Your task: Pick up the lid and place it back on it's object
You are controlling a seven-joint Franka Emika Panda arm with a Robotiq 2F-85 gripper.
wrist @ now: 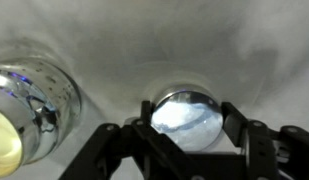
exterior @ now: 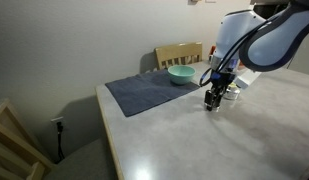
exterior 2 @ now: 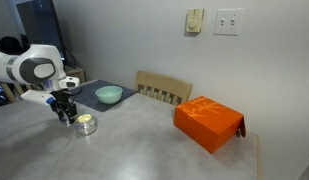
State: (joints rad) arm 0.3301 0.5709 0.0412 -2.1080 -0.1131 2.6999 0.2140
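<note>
Lid [wrist: 186, 120] lies flat on the surface [wrist: 144, 40], bracketed by our fingers [wrist: 238, 130]; we cannot tell if they grip yet. We should squeeze centred, lift straight, then carry to the jar [wrist: 34, 100] beside it.

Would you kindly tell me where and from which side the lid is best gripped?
By its rim, across the width, from straight above: the lid is round, low and flat on the table, and the gripper straddles it.

lid [wrist: 186, 118]: round, shiny metal, flat on worktop [wrist: 114, 40] | jar [wrist: 29, 105]: glass, open, upright, yellowish inside, just beside lid
</note>
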